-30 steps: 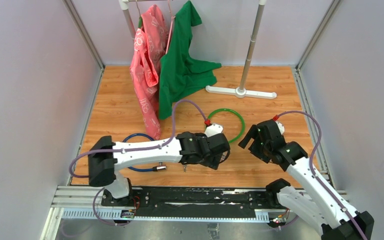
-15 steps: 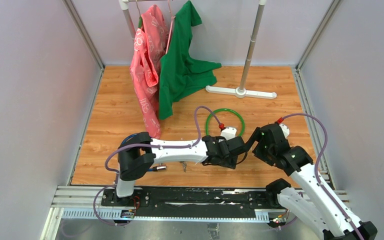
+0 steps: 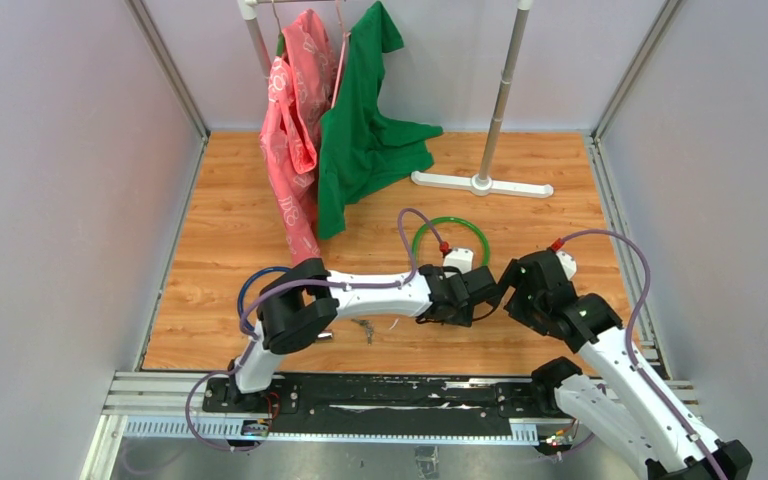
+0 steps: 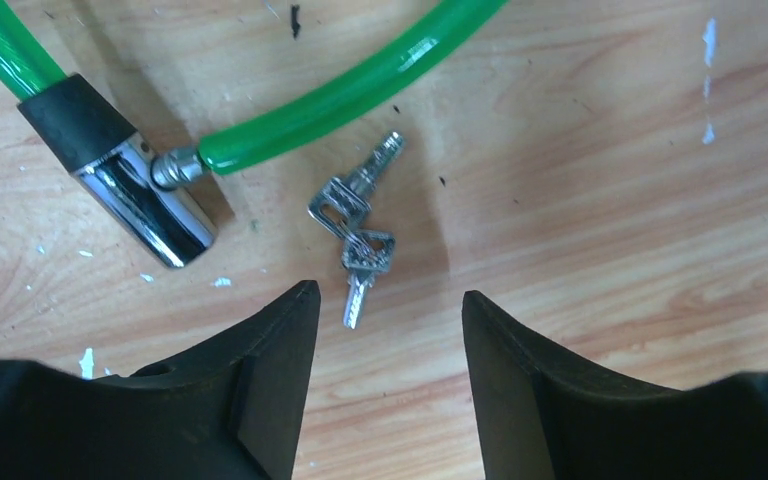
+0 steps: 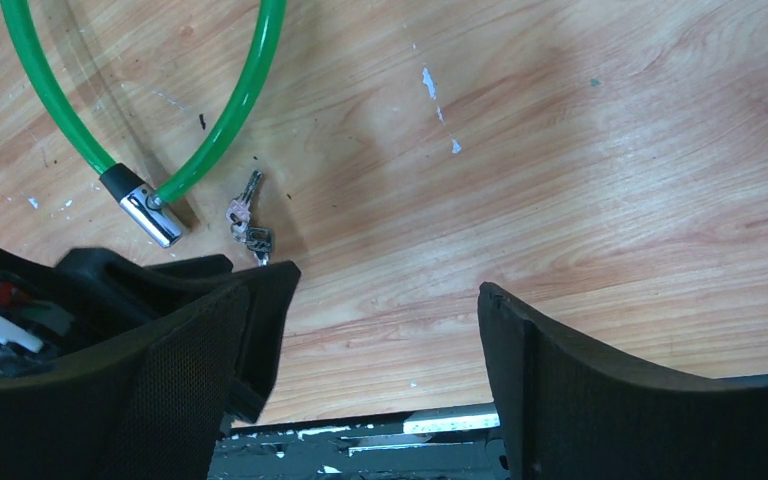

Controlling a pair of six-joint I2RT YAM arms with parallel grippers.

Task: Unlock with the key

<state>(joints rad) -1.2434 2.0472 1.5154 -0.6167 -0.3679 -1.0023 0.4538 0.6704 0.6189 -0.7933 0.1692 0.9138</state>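
A green cable lock (image 4: 360, 85) lies on the wooden floor, its chrome barrel (image 4: 150, 205) capped in black. A small bunch of silver keys (image 4: 360, 240) lies loose beside the barrel. My left gripper (image 4: 388, 300) hovers over them, open, with the key tip just beyond the gap and nothing between the fingers. In the right wrist view the keys (image 5: 248, 225) and barrel (image 5: 150, 215) lie far left. My right gripper (image 5: 365, 290) is open and empty, close beside the left gripper's fingers (image 5: 275, 285). From above, both grippers (image 3: 485, 290) (image 3: 510, 285) meet below the green loop (image 3: 450, 222) and hide the keys.
A blue cable lock (image 3: 250, 285) lies under the left arm, with a second key (image 3: 365, 328) on the floor nearby. A clothes rack base (image 3: 480, 183) and hanging red (image 3: 295, 130) and green garments (image 3: 360, 130) stand at the back. The black rail (image 3: 380, 395) marks the near edge.
My left arm has swung right across the floor to the green lock, and its jaws have narrowed. The right gripper has shifted slightly away from it.
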